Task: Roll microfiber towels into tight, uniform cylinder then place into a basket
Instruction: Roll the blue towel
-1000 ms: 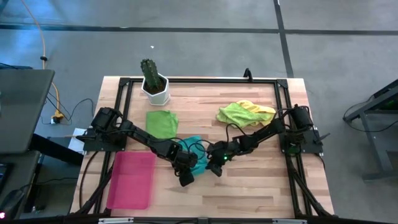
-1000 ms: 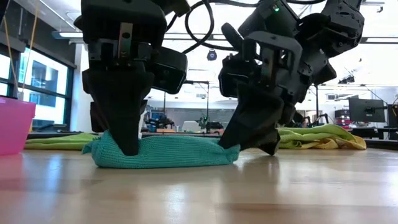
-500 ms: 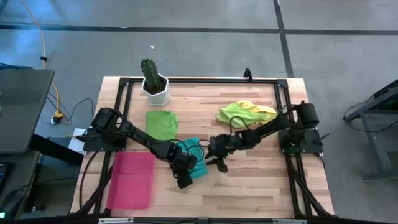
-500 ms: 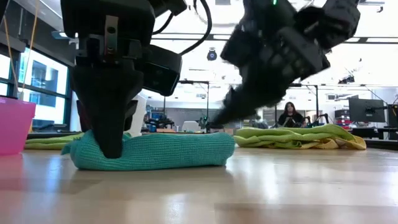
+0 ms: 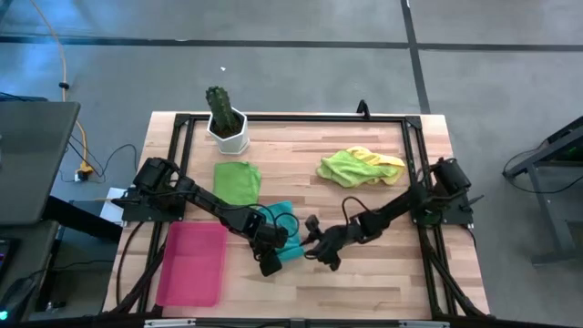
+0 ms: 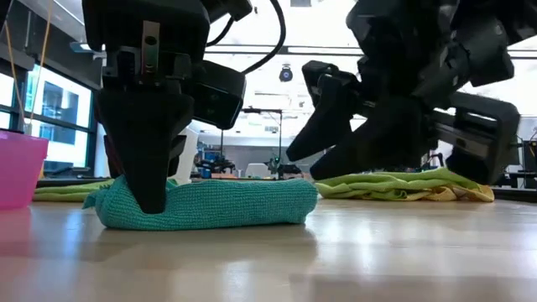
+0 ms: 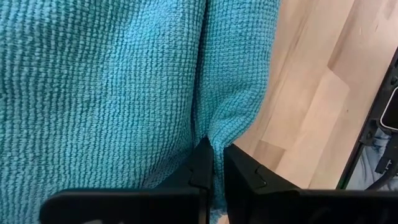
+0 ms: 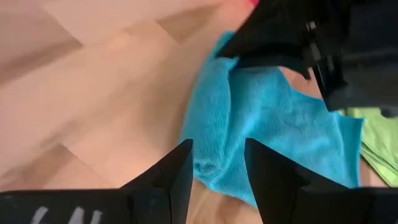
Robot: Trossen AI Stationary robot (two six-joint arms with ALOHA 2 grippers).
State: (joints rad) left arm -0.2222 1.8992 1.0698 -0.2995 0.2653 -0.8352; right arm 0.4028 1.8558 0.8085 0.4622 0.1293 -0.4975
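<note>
Right pincer (image 5: 321, 252) released, backed off teal towel (image 5: 284, 230); left pincer (image 5: 271, 264) still clamped

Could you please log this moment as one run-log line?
left tool: shut on teal towel | right tool: open, off towel | basket: no roll

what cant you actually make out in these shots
- Teal towel, high view: the left gripper and its arm cover much of it, so how tightly it is rolled is unclear.
- Basket, low view: cut off by the picture's edge; its inside is hidden.
- Yellow towel, high view: mostly under the lime green towel.
</note>
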